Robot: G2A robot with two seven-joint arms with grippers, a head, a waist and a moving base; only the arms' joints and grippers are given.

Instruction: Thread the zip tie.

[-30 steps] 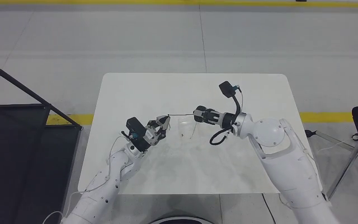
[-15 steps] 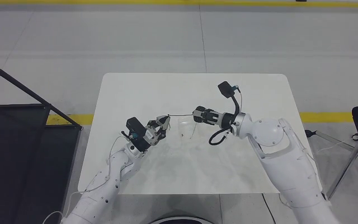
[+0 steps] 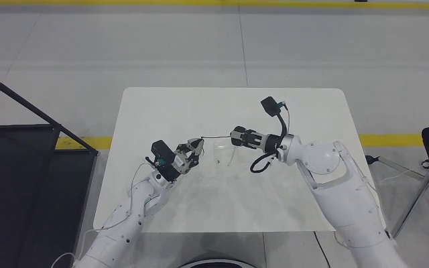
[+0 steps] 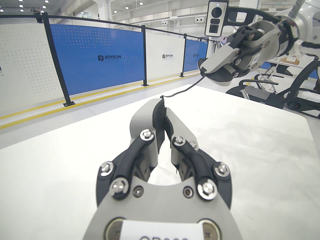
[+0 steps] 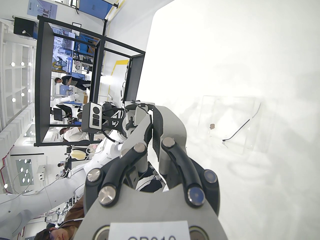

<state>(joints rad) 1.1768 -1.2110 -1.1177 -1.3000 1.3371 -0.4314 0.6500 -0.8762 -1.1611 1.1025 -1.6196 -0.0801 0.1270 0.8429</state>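
Zip tie (image 4: 183, 90) spans clenched left end effector (image 4: 162, 104), right end effector (image 4: 205, 71); spare (image 5: 240, 126) in tray (image 5: 225, 97).

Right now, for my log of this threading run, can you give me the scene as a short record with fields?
Left gripper: shut on one end of the zip tie, above the table
Right gripper: shut on its other end
Zip tie: strung between both grippers, off the table
Clear tray: on the table between the arms, a second tie lying inside
Threaded: cannot tell
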